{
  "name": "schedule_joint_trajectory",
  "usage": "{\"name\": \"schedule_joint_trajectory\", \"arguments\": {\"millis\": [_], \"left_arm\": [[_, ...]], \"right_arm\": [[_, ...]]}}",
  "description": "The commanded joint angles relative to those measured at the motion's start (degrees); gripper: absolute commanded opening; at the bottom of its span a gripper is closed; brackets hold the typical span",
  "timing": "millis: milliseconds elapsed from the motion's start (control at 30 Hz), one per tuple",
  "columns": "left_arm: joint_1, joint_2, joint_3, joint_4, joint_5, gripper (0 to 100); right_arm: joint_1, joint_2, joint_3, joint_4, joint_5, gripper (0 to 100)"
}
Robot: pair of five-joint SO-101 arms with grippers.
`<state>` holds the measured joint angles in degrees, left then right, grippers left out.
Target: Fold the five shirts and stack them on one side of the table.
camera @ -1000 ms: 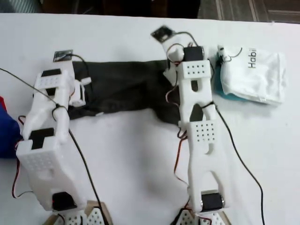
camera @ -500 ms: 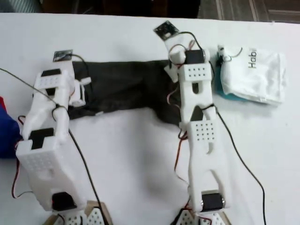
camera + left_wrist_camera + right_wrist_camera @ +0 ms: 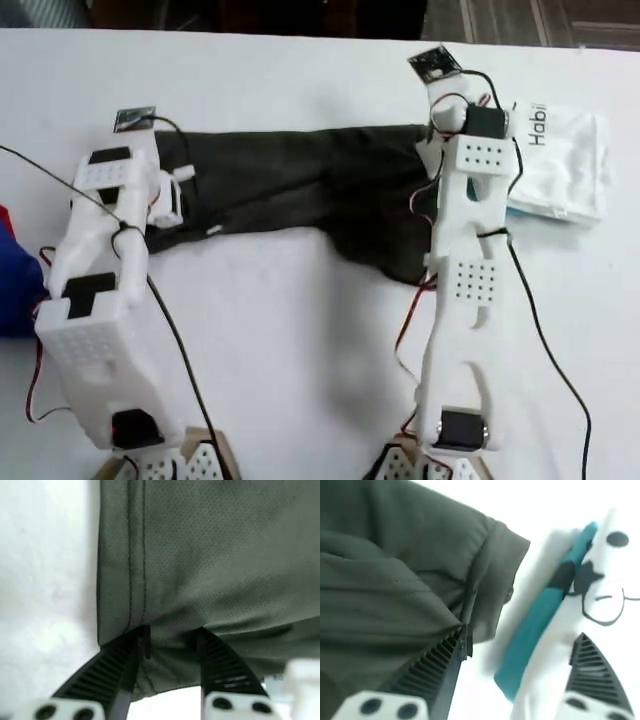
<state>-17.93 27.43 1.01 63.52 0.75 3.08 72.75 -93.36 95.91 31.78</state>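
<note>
The left pincer (image 3: 172,637) grips the dark shirt (image 3: 280,185) at its hem. The right pincer (image 3: 520,645) gapes, one finger against that shirt, which lies folded in half lengthwise between them. Just beside the right pincer, a white shirt (image 3: 565,160) lies folded on a teal shirt (image 3: 540,615) (two done, I judge). A blue garment (image 3: 15,280) waits beyond the left pincer.

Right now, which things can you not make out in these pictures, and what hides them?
High view: blue cloth is cut by the left edge; shirt or not, unclear.
High view: the right arm covers one end of the dark shirt.
Right wrist view: white shirt covers most of the teal shirt.
</note>
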Motion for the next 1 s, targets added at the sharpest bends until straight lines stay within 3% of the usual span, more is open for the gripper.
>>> {"name": "schedule_joint_trajectory", "arguments": {"millis": [0,267,433,633,967], "left_arm": [[-1.67,-0.26,0.13,-1.76,-0.26,17],[-1.67,-0.26,0.13,-1.76,-0.26,17],[-1.67,-0.26,0.57,-1.85,-0.26,17],[-1.67,-0.26,0.57,-2.02,-0.26,17],[-1.67,-0.26,0.57,-2.11,-0.26,17]], "right_arm": [[1.27,-7.25,-2.11,0.22,-0.62,28.7],[-10.07,-6.37,-1.85,-2.42,-0.18,28.7],[-12.88,-2.24,-1.85,-6.55,-0.18,28.7],[-13.05,2.59,-2.20,-11.82,-0.09,28.7],[-2.77,-12.79,-2.11,0.75,-0.62,28.7]]}}
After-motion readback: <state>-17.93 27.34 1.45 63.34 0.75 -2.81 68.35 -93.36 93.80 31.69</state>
